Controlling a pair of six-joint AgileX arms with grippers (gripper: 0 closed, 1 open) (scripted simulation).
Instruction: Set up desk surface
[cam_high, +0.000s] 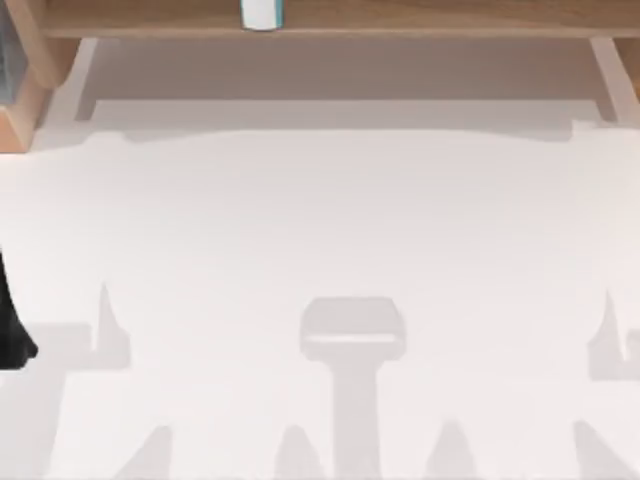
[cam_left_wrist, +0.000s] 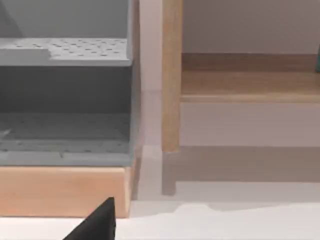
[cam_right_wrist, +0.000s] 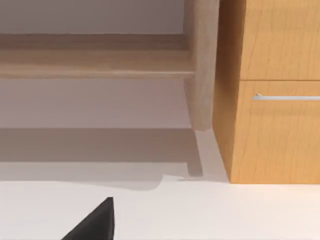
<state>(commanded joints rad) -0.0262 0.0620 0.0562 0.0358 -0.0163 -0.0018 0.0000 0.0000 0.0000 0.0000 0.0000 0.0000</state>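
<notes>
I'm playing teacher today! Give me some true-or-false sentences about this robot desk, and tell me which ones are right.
1. The desk surface is plain white. True.
2. A wooden shelf runs along the far edge of the desk. True.
3. A red ball sits in the middle of the desk. False: only grey shadows lie there.
4. The wooden cabinet in the right wrist view has a silver handle. True.
5. The small white and teal thing lies at the near edge of the desk. False: it stands up on the shelf.
</notes>
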